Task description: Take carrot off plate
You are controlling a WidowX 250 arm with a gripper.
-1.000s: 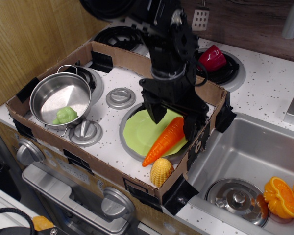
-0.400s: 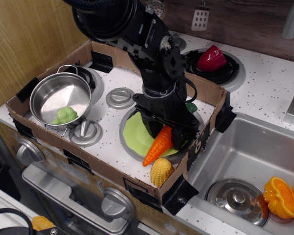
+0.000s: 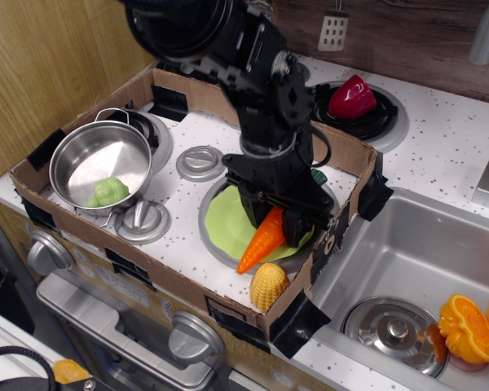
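Note:
The orange carrot (image 3: 257, 246) lies slantwise on the front right of the lime-green plate (image 3: 222, 218), its tip pointing front-left past the rim. Its dark green stem end (image 3: 319, 176) peeks out behind the arm. My gripper (image 3: 275, 223) points straight down over the carrot's thick half. One finger (image 3: 255, 213) is on its left side and the other on its right, closed against it. The carrot still looks to be resting on the plate.
A yellow corn piece (image 3: 268, 285) sits just in front of the plate by the cardboard wall (image 3: 336, 238). A steel pot (image 3: 100, 159) holding a green item stands at left. Two stove knobs (image 3: 200, 163) lie between. A red pepper (image 3: 352, 98) is behind, and the sink (image 3: 407, 261) with orange halves (image 3: 469, 327) is at right.
The gripper came down from above the plate with wide fingers, straddled the carrot's thick half and narrowed onto it. The carrot has hardly shifted.

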